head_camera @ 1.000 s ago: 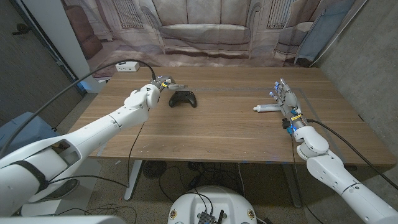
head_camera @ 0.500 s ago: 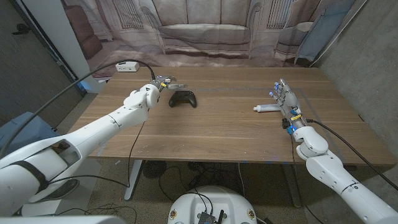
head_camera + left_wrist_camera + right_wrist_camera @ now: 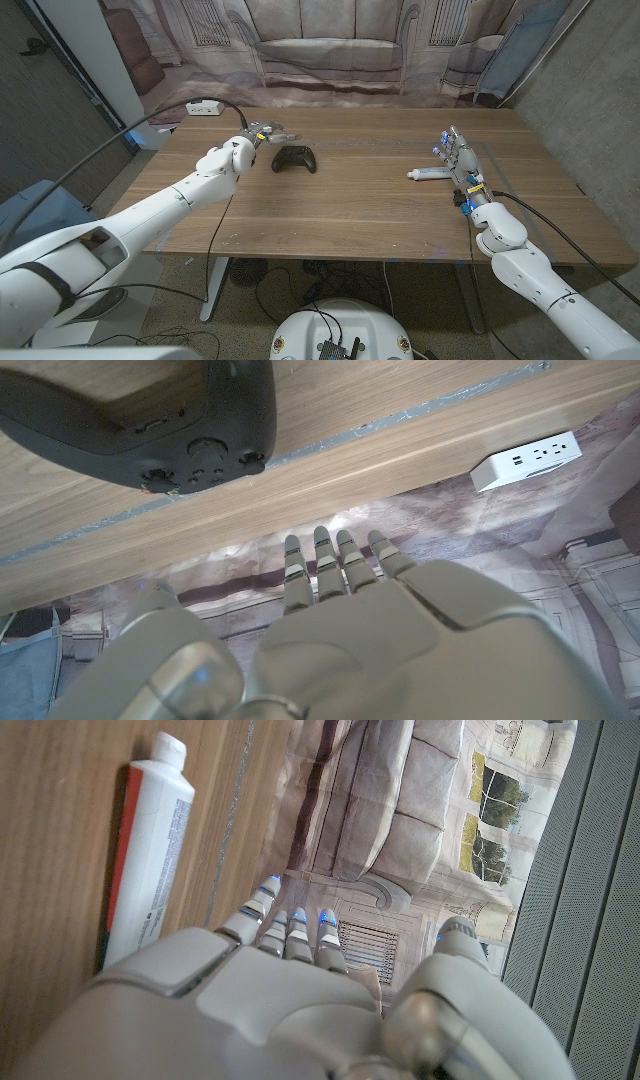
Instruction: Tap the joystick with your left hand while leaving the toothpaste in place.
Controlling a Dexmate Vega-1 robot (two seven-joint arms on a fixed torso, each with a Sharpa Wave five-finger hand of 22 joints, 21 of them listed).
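Note:
The joystick [image 3: 294, 159] is a black game controller lying on the wooden table [image 3: 350, 215], left of the middle. My left hand [image 3: 266, 133] hovers just behind and to the left of it, fingers stretched out, holding nothing and not touching it. In the left wrist view the joystick [image 3: 130, 420] lies beyond my straight fingers [image 3: 335, 565]. The white toothpaste [image 3: 428, 174] tube lies on the right side, with my right hand [image 3: 461, 162] standing beside it, fingers extended and holding nothing. In the right wrist view the toothpaste [image 3: 150, 850] lies alongside my hand [image 3: 270, 1010].
A white power strip [image 3: 203, 108] sits at the table's far left corner, also seen as the power strip [image 3: 527, 458] in the left wrist view. A printed sofa backdrop [image 3: 330, 50] hangs behind the table.
My left hand has edged slightly upward beside the joystick. The joystick, toothpaste and right hand have not moved.

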